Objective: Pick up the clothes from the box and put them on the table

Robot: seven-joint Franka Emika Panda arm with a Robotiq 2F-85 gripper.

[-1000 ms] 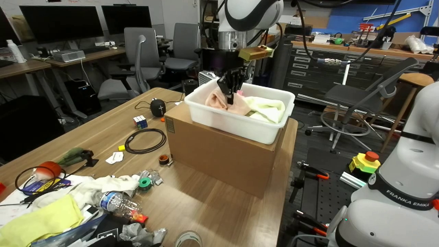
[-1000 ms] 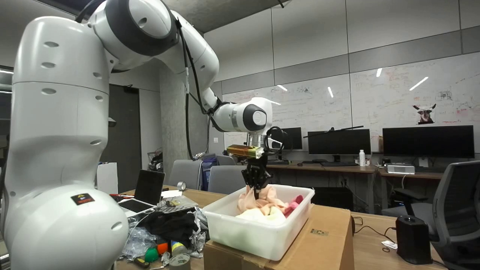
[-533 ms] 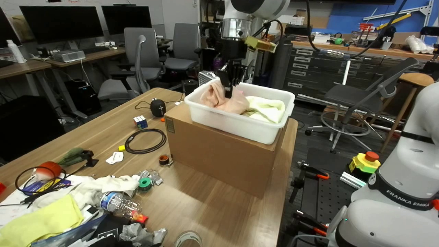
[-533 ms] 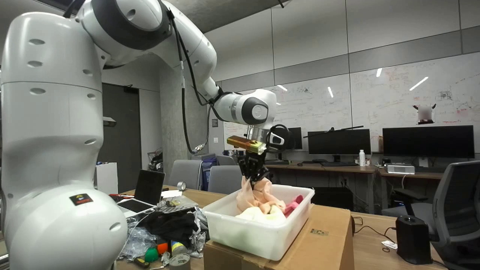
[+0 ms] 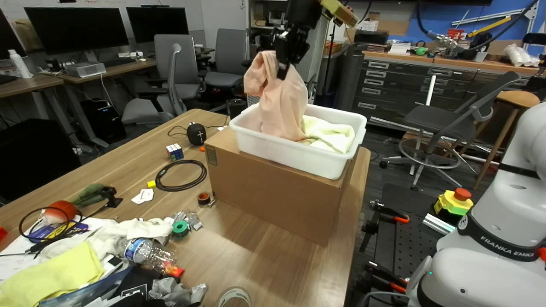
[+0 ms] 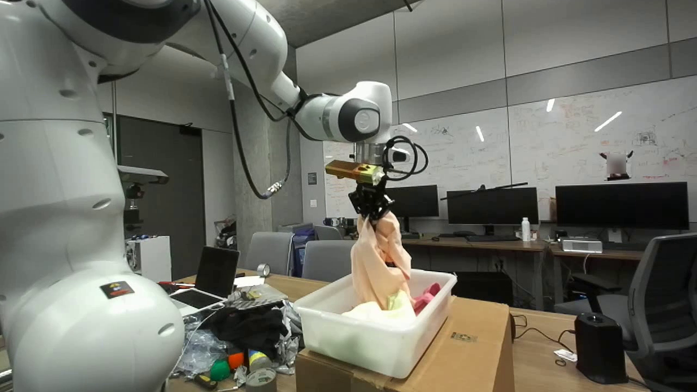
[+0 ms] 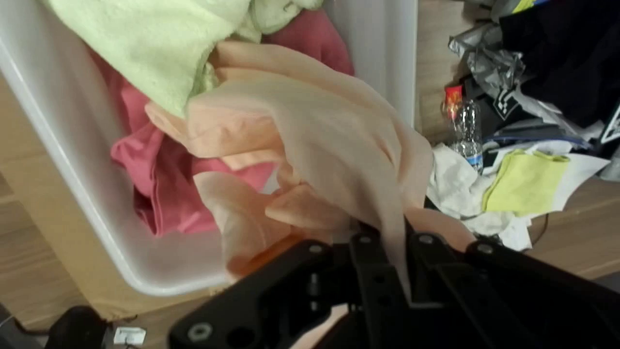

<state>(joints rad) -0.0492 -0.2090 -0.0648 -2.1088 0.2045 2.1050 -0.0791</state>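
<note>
Plainly, everything turns on how the thin, crumpled peach cloth (image 5: 283, 104) hangs: straight down beneath the jaws, its long axis near upright, its lower end inside the white plastic tub (image 5: 286, 154) and its top well above the rim. The wrist view shows the jaws drawn nearly together, a fold of the fabric pinched between them. That tub stands on a brown cardboard box (image 5: 273, 200), itself on the light wood-grain desk (image 5: 256, 264), so the place to lay the cloth is lower and off to the side. The next move probably calls for more lift, straight up, until the tail clears the rim, and a sideways swing after that. A fluffy pale yellow-green cloth (image 5: 335, 134) touches that lower end; I cannot tell whether it traps any of it, and it could get dragged along. A deep pink cloth (image 7: 169, 201) lies partly under the yellow-green one, likely for a later trip.
</note>
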